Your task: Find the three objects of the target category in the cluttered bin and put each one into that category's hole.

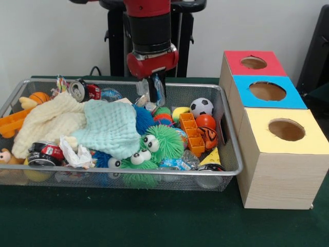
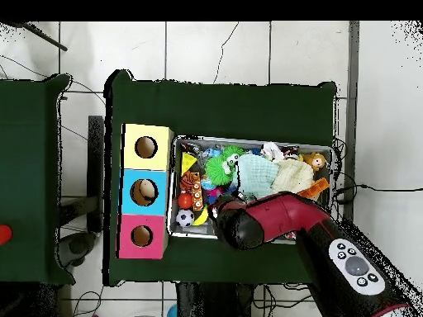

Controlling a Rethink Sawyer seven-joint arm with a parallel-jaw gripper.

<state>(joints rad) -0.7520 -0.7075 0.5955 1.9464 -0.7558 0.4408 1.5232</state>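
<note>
One pincer (image 1: 151, 92) hangs over the wire bin's (image 1: 226, 154) far side, its grip state unclear, beside three holed boxes (image 1: 280, 154)

Dark green table cover (image 1: 103, 216), white wall (image 1: 51, 36), tiled floor (image 2: 215, 49)

bin (image 1: 232, 154) L of boxes (image 1: 280, 170) | cloths (image 1: 110, 128) on toys (image 1: 159, 141) in bin

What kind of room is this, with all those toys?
Probably a robot lab, not a playroom: a red arm reaches over a wire bin of toys, beside three boxes with holes, on a green table.
</note>
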